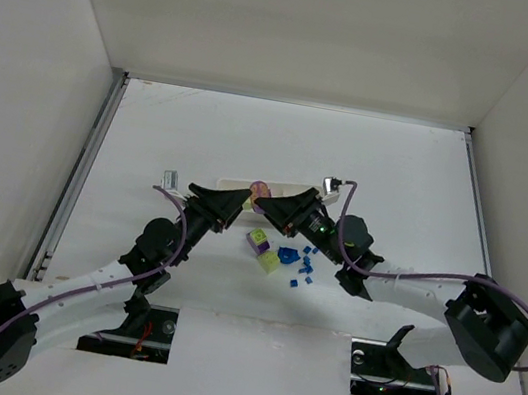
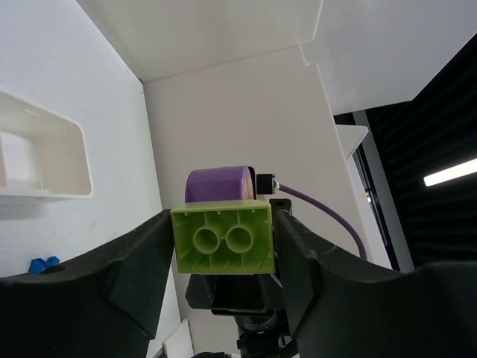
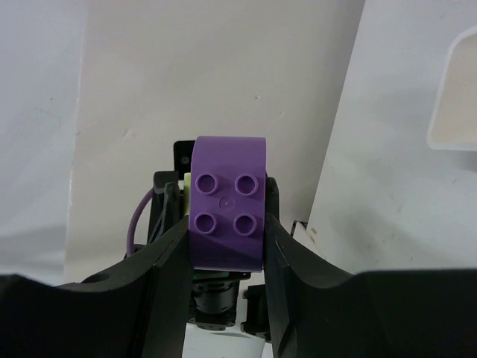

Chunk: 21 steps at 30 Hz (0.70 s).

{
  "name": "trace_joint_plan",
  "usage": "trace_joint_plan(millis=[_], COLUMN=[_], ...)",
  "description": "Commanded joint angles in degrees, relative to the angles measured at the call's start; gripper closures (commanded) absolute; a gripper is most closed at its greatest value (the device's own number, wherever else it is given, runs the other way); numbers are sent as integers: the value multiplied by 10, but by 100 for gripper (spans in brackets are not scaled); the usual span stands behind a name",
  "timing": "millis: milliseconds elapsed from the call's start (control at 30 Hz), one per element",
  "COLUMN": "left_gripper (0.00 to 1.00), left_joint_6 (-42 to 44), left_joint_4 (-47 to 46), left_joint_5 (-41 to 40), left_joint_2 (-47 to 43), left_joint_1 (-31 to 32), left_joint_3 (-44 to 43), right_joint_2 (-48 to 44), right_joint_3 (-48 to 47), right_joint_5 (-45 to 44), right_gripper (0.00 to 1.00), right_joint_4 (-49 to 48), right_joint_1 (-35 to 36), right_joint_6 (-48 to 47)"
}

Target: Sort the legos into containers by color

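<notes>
My left gripper [image 1: 232, 204] is shut on a lime-yellow lego [image 2: 222, 240], underside towards the camera. My right gripper [image 1: 273, 202] is shut on a purple lego [image 3: 227, 201], studs towards the camera. The grippers face each other above the table, and the two bricks sit back to back; the purple one [image 2: 220, 184] shows right behind the lime one. I cannot tell whether they touch. The white tray [image 1: 231, 182] lies just behind the grippers, mostly hidden; one compartment [image 2: 45, 156] shows in the left wrist view. It looks bare.
Loose legos lie on the table in front of the grippers: a lime and purple piece [image 1: 259, 240], a lime brick [image 1: 268, 262], a blue piece [image 1: 287, 255] and several tiny blue bricks [image 1: 306, 261]. White walls enclose the table on three sides.
</notes>
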State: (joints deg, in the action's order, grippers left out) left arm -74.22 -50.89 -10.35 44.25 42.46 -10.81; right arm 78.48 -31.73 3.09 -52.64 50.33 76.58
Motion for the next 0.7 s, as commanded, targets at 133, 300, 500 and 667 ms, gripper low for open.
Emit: trace_joint_plan(millis=[133,300,500,667], left_gripper=[57,60,61,62], left_joint_6=[17,35,60,99], left_joint_4=[-44,-21,5,46], left_joint_5=[-4,-4,-6,-10], left_joint_2=[0,8,12,23], left_joint_1=[0,2,-2,1], left_joint_3=[4,2,-13,-41], right_joint_2=[-18,-54,-108,-147], right_joint_3=[27,52,82,90], right_joint_5=[-14,-11,1,26], right_gripper=[73,73,73,73], right_joint_4=[-55,-45,-19,21], right_joint_1=[-10,-37,-79,-128], right_joint_6=[1,-8,-24,-56])
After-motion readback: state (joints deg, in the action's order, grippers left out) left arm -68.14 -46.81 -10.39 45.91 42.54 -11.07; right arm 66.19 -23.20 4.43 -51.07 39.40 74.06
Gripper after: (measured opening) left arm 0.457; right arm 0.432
